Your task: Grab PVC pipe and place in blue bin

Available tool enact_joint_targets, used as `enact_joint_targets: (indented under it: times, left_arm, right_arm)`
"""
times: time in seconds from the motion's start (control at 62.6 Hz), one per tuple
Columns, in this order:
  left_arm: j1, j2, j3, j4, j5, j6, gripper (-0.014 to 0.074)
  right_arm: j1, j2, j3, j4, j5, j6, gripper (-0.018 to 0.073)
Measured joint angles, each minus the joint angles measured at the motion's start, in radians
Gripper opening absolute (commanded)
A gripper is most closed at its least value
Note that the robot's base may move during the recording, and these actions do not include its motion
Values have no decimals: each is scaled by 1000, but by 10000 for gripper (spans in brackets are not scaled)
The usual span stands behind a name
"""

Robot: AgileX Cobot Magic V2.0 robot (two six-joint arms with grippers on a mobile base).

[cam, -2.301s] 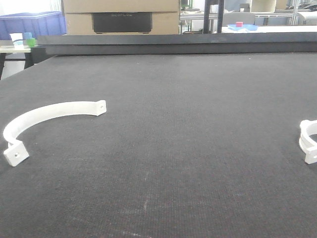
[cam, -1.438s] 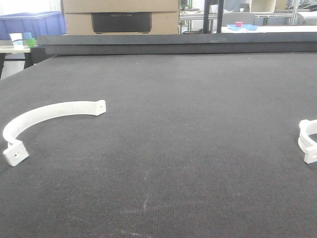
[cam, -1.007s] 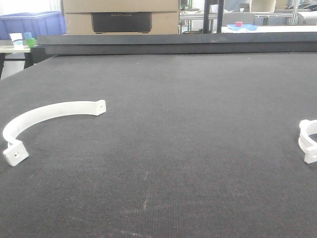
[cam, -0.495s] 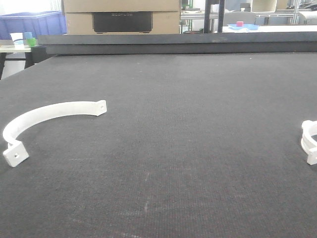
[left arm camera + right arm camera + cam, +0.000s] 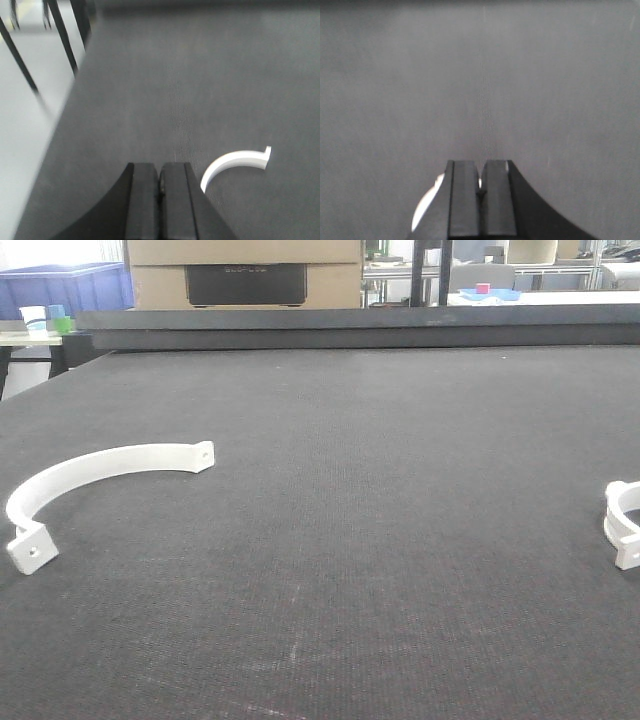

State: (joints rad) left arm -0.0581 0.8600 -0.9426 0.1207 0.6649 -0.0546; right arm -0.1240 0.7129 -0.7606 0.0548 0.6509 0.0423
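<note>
The PVC pipe [image 5: 100, 464] is a white half-ring with a holed tab at each end, lying flat on the dark mat at the left. The left wrist view shows the PVC pipe [image 5: 234, 163] just right of my left gripper [image 5: 160, 176], which is shut with nothing in it and hangs above the mat. A second white curved piece [image 5: 622, 524] lies at the right edge. My right gripper [image 5: 481, 175] is shut and holds nothing; a white piece [image 5: 427, 206] shows beside its left finger, below it. The blue bin [image 5: 66, 287] stands far back left, beyond the table. Neither gripper shows in the front view.
A raised dark ledge [image 5: 360, 328] runs along the far side of the mat. Behind it stand a cardboard box [image 5: 245, 272] and a table with a small blue tray [image 5: 490, 294]. The table's left edge [image 5: 59, 117] drops to the floor beside my left gripper.
The front view wobbles by a few pixels, so the right white piece shifts slightly at the frame edge. Both white pieces lie where they were.
</note>
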Motion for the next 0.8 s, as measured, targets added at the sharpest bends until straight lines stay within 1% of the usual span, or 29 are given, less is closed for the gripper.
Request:
enact_joint_targets:
  times: [0.192, 0.352, 0.527, 0.639, 0.719, 0.799]
  left_arm:
    - [0, 226, -7, -45, 33, 0, -111]
    - [0, 336, -7, -54, 36, 0, -111]
    - [0, 396, -7, -60, 45, 0, -111]
    - [0, 409, -7, -62, 93, 0, -111]
    - [0, 410, -7, -62, 124, 0, -111]
    - [0, 410, -7, -76, 134, 0, -111]
  right_arm:
    - [0, 246, -5, 1, 65, 0, -169]
    - [0, 372, -5, 6, 137, 0, -169]
    - [0, 465, -7, 11, 158, 0, -169]
    - [0, 529, -30, 23, 177, 0, -150]
    - [21, 569, -75, 27, 224, 5, -141]
    - [64, 610, -128, 27, 254, 51, -141]
